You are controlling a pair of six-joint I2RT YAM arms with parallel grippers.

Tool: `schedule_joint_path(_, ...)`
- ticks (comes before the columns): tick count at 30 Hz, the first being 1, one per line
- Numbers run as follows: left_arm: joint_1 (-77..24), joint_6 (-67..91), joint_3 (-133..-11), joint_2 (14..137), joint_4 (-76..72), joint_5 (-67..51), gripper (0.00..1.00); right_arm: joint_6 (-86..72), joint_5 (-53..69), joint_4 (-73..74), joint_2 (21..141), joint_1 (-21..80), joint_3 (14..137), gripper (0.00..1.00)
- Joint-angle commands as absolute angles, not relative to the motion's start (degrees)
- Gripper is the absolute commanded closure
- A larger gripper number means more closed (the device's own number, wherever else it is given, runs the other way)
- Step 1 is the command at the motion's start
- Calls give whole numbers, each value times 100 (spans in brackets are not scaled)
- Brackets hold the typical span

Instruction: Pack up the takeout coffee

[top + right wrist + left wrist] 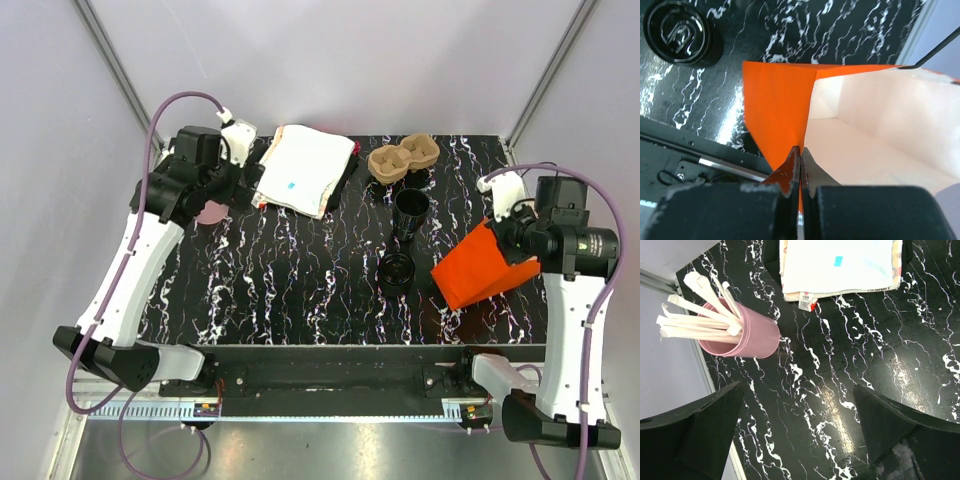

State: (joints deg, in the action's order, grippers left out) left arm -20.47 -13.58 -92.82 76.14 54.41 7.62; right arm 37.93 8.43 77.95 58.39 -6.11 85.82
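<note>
Two black round cups stand mid-table: a taller one with an open top [411,212] and a lower one with a black lid [397,268]. The lidded one also shows in the right wrist view [677,31]. The brown two-hollow cardboard tray [403,158] lies behind them, empty. My right gripper [507,234] is shut on the edge of an orange paper bag [482,266], which is tilted with its mouth open; the pinch [800,152] and the bag's orange side [775,105] show in the right wrist view. My left gripper [797,412] is open and empty above the table, next to the pink stirrer cup [742,337].
A folded stack of white napkins [305,168] lies at the back centre and shows in the left wrist view [840,265]. The pink cup [210,213] sits near the table's left edge, partly hidden by the left arm. White walls enclose the table.
</note>
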Motion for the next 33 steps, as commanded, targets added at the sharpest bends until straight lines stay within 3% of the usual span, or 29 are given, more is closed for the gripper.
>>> schedule_joint_path(1, -1925, -1345, -9229, 7330, 5238, 879, 1, 3841, 545, 8323, 6037, -589, 9306, 100)
schedule_joint_path(7, -1828, -1336, -9176, 7233, 5229, 896, 1, 3814, 281, 8341, 6433, -598, 10447, 100)
schedule_joint_path(15, -1696, -1362, -9202, 7163, 5229, 1063, 1, 3692, 799, 8709, 7250, -589, 12362, 100)
schedule_joint_path(21, -1661, -1503, -8913, 7119, 5063, 2142, 1, 3508, 1161, 9351, 8470, -414, 14365, 100)
schedule_joint_path(27, -1486, -1591, -8693, 6900, 5036, 1944, 1, 3314, -165, 9325, 9192, 1492, 15134, 100)
schedule_joint_path(33, -1029, -1529, -8797, 6820, 5036, 1652, 1, 3331, -615, 9000, 9816, 2871, 15310, 100)
